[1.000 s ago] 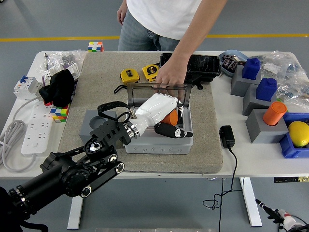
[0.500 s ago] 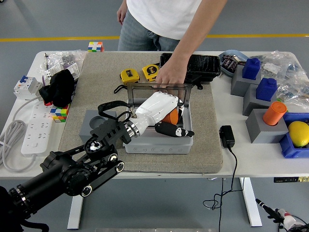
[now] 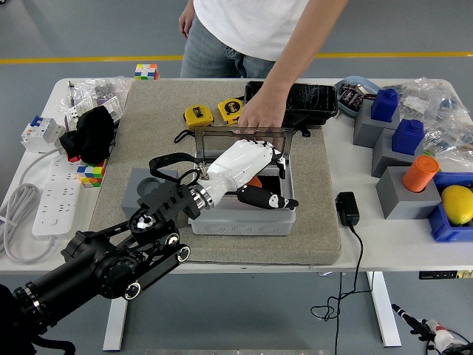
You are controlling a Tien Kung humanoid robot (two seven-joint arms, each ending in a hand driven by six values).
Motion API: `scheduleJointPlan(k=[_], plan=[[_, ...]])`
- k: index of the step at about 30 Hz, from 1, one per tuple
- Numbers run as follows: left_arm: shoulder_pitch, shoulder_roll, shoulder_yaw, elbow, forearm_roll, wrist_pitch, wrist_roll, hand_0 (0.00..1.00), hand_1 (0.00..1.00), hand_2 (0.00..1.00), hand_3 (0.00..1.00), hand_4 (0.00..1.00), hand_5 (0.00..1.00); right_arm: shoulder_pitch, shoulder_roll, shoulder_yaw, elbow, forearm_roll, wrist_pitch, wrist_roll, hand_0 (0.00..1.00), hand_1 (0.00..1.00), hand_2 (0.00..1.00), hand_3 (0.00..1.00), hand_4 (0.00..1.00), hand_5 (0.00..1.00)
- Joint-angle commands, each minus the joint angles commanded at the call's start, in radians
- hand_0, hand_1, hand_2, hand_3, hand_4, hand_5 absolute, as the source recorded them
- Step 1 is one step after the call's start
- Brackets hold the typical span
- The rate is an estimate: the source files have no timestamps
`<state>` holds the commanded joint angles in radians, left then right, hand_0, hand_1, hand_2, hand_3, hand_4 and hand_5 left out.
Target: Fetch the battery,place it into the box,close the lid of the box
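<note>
I work in what looks like a robotics lab or test workshop. My white table (image 3: 384,244) stands on a grey floor crossed by a yellow line (image 3: 89,59) at the far side. A power strip (image 3: 55,196) lies at the left edge and tape measures (image 3: 214,112) on the felt mat (image 3: 148,148). Coloured cubes (image 3: 146,71) sit at the far left, blue blocks on grey stands (image 3: 395,129) at the right. A person in a white shirt (image 3: 251,22) stands at the far side.
</note>
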<state>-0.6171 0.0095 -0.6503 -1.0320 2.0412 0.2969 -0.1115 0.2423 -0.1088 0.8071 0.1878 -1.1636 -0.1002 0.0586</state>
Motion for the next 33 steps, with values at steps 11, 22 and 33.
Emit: scheduleJointPlan(k=[11, 22, 33], plan=[[0.001, 0.002, -0.018, -0.012, 0.037, 0.039, -0.001, 0.998, 0.998, 0.937, 0.826, 0.998, 0.685, -0.002, 0.001, -0.002, 0.000, 0.000, 0.001, 0.000, 0.906, 0.888, 0.822, 0.862, 0.998, 0.998], [0.009, 0.006, -0.021, -0.009, 0.024, 0.019, -0.019, 0.998, 0.998, 0.998, 0.998, 0.998, 0.820, -0.003, -0.001, -0.005, 0.000, 0.003, 0.001, 0.000, 0.905, 0.887, 0.822, 0.862, 0.998, 0.998], [0.022, 0.020, -0.018, -0.050, 0.031, 0.037, -0.009, 0.998, 0.998, 0.967, 0.865, 0.998, 0.824, -0.005, 0.000, -0.004, 0.001, 0.003, 0.001, 0.000, 0.905, 0.887, 0.822, 0.863, 0.998, 0.998]])
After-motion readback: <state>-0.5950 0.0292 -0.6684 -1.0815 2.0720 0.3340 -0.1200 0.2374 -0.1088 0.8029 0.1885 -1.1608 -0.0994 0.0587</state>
